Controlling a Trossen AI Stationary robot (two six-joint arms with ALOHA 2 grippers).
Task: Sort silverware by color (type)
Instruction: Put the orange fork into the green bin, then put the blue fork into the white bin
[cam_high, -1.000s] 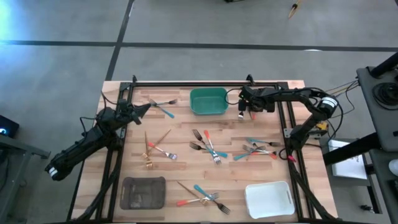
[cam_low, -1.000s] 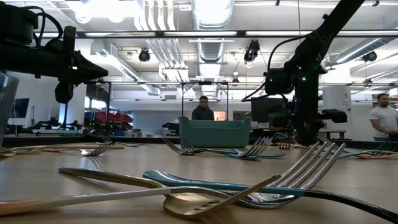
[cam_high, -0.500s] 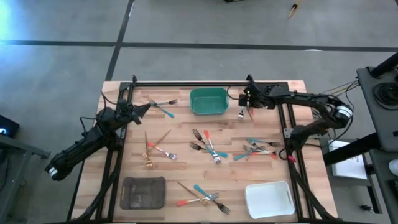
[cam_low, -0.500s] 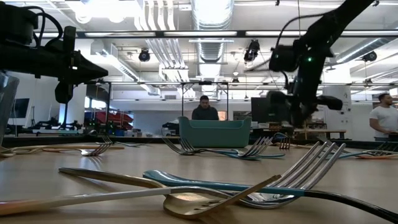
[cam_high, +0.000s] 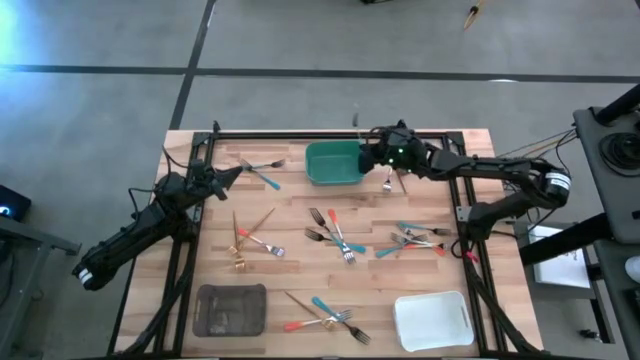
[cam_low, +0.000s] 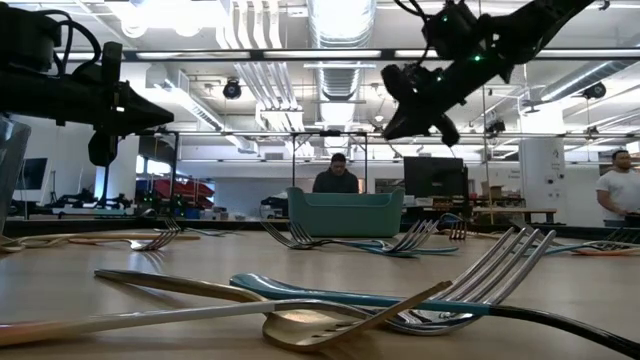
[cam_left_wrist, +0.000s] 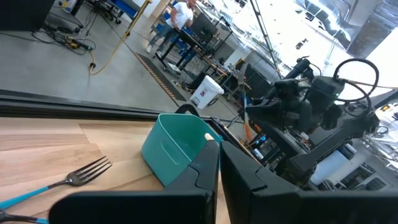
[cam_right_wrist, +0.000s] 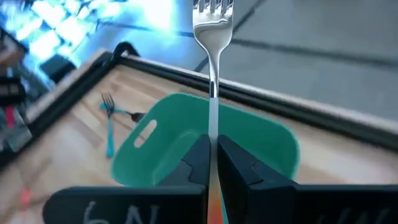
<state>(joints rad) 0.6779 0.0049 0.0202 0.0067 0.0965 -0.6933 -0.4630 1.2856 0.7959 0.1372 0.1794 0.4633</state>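
Silverware: one fork lifted, the others loose on the wood.
An orange-handled fork (cam_right_wrist: 211, 68) stands clamped between the right gripper (cam_high: 372, 157) fingers, tines pointing away from the wrist. Below and behind that gripper lies a mixed teal-and-red pile (cam_high: 410, 240); gold pieces (cam_high: 243, 240) lie near the left gripper (cam_high: 238, 170).

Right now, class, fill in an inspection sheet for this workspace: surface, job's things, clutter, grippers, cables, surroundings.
Surface: wooden table inside a black frame.
Job's things: silverware scattered in clusters; a red-orange-handled fork is held over the green tray; a teal-handled fork lies beside that tray.
Clutter: grey tray and white tray at the near edge.
Grippers: right gripper shut on the fork above the green tray; left gripper waits at the table's left, shut and empty.
Cables: some trail off the table's right side.
Surroundings: people in the room behind.
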